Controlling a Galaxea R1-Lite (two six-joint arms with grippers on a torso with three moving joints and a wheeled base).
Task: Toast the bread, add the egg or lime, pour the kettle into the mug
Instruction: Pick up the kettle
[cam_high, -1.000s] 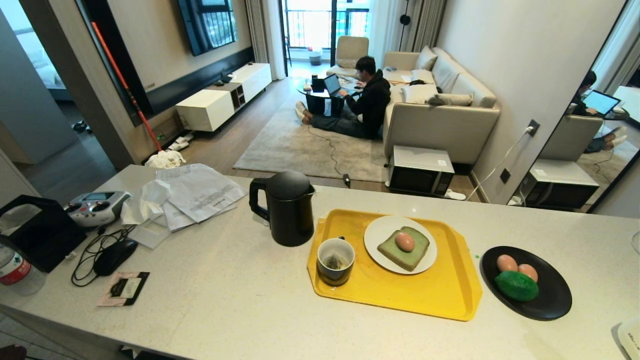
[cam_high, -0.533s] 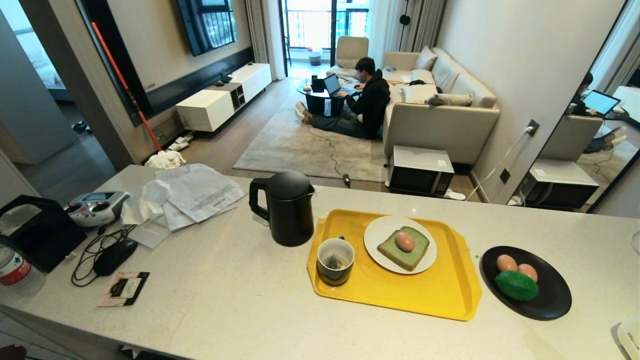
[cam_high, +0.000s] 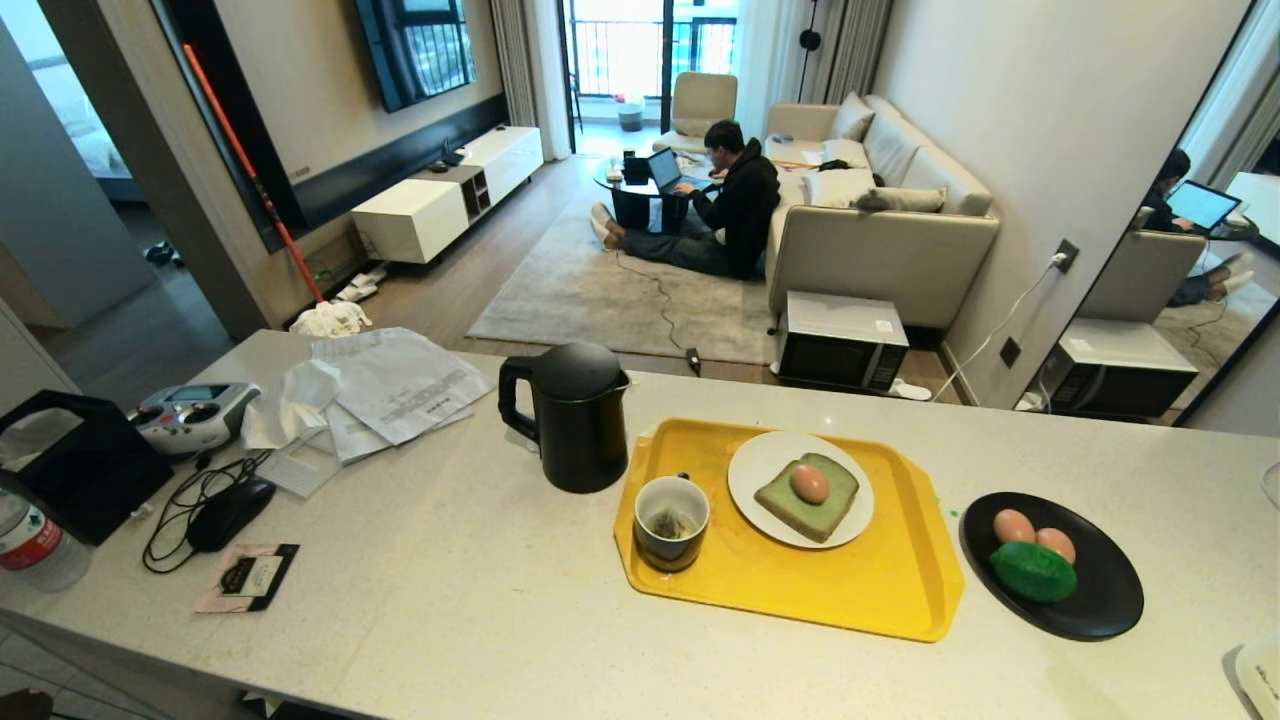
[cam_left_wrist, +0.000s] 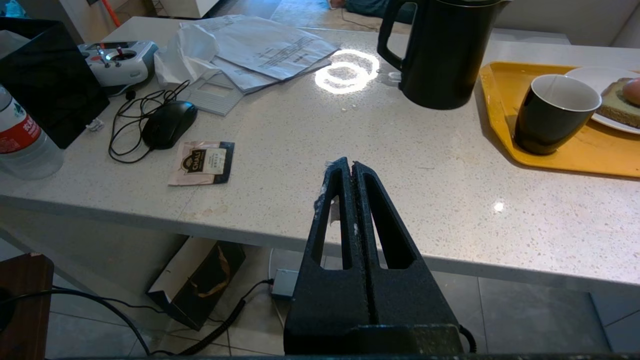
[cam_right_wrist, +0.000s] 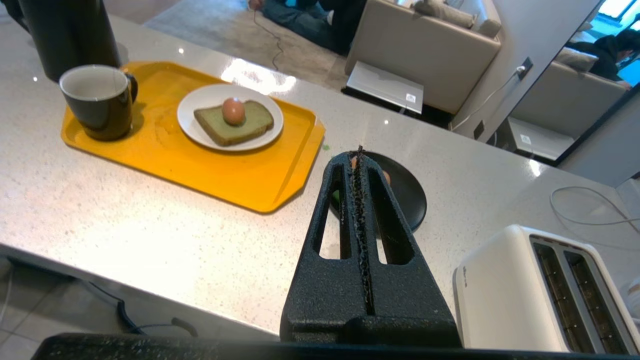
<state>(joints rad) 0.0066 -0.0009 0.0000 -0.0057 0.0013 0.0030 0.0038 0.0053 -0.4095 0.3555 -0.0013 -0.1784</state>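
— Yellow tray (cam_high: 880, 590) near the counter's (cam_high: 450, 620) far edge: what is on it?
— The mug (cam_high: 671, 522) with a tea bag inside, and a white plate (cam_high: 760, 470) carrying the bread (cam_high: 815, 505) with the egg (cam_high: 809, 483) on top. The kettle (cam_high: 575, 415) stands just beside the tray.
— And the lime (cam_high: 1033, 571)?
— In the black dish (cam_high: 1110, 590) toward the right end, with two eggs (cam_high: 1030, 532). A toaster (cam_right_wrist: 540, 295) is near.
— The grippers?
— Left gripper (cam_left_wrist: 347, 165) and right gripper (cam_right_wrist: 359, 152) both pressed together, empty, at the near edge.
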